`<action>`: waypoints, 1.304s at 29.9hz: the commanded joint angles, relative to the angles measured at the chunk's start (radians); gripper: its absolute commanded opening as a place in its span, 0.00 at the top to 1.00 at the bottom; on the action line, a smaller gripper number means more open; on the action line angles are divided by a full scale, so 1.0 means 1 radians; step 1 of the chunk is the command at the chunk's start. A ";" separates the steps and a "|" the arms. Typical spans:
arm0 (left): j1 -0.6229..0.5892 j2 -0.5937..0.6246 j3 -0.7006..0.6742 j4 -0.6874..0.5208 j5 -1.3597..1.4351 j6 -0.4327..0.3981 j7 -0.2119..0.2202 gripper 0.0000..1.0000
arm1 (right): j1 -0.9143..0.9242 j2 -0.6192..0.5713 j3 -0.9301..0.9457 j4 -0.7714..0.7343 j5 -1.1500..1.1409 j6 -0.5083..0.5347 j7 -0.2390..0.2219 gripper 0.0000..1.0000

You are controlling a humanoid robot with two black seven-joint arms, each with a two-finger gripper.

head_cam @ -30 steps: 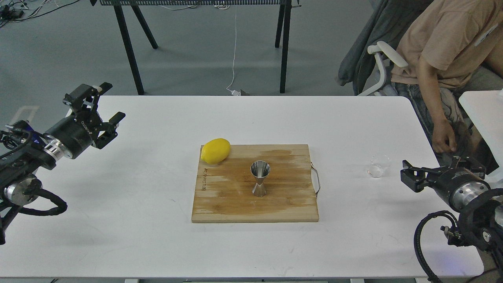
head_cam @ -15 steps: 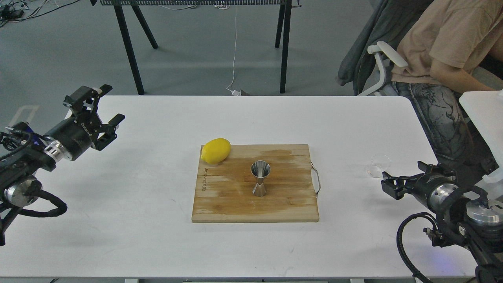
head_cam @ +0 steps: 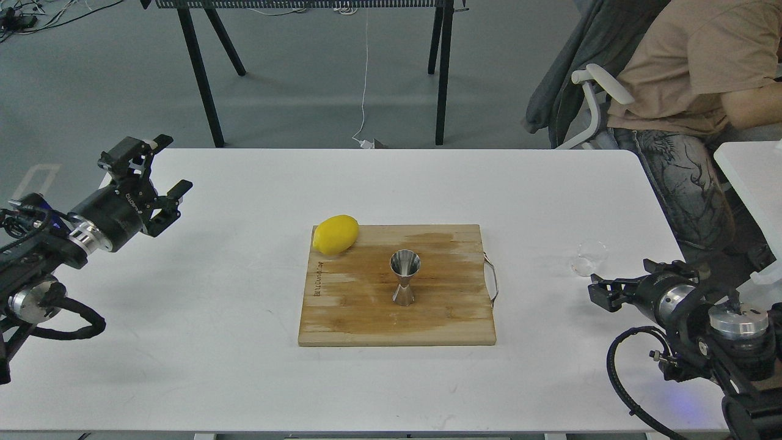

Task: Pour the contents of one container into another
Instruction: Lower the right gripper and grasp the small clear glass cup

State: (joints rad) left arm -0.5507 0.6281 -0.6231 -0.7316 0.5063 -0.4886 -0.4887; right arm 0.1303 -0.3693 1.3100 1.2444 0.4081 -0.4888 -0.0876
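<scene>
The small clear glass cup [head_cam: 589,256] stands upright on the white table [head_cam: 244,366], right of the board. On the wooden cutting board [head_cam: 366,324] the steel hourglass jigger [head_cam: 404,278] stands upright, wide mouth up. My right gripper [head_cam: 624,282] hovers just below and to the right of the cup, open, its fingers apart and holding nothing. My left gripper [head_cam: 159,169] is open and empty above the table's far left edge, well away from the board.
A yellow lemon [head_cam: 335,234] lies on the board's back left corner. The board has a metal handle [head_cam: 492,280] on its right side. A seated person [head_cam: 690,91] is at the back right, beside a second white surface [head_cam: 748,177].
My right arm has swung left and lower, bringing its gripper closer to the glass cup. The person's hand has left the table's edge. My left gripper drifted slightly.
</scene>
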 commanded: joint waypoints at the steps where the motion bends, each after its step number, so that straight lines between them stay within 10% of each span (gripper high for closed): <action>1: 0.000 -0.002 0.002 0.001 0.000 0.000 0.000 0.05 | 0.018 0.004 -0.002 -0.017 0.000 0.000 0.000 0.01; 39: 0.006 -0.019 0.003 0.027 0.000 0.000 0.000 0.05 | 0.232 0.096 -0.103 -0.270 -0.005 0.000 0.005 0.01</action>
State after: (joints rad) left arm -0.5446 0.6103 -0.6197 -0.7095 0.5062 -0.4887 -0.4887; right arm 0.3500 -0.2776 1.2071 0.9826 0.4037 -0.4887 -0.0826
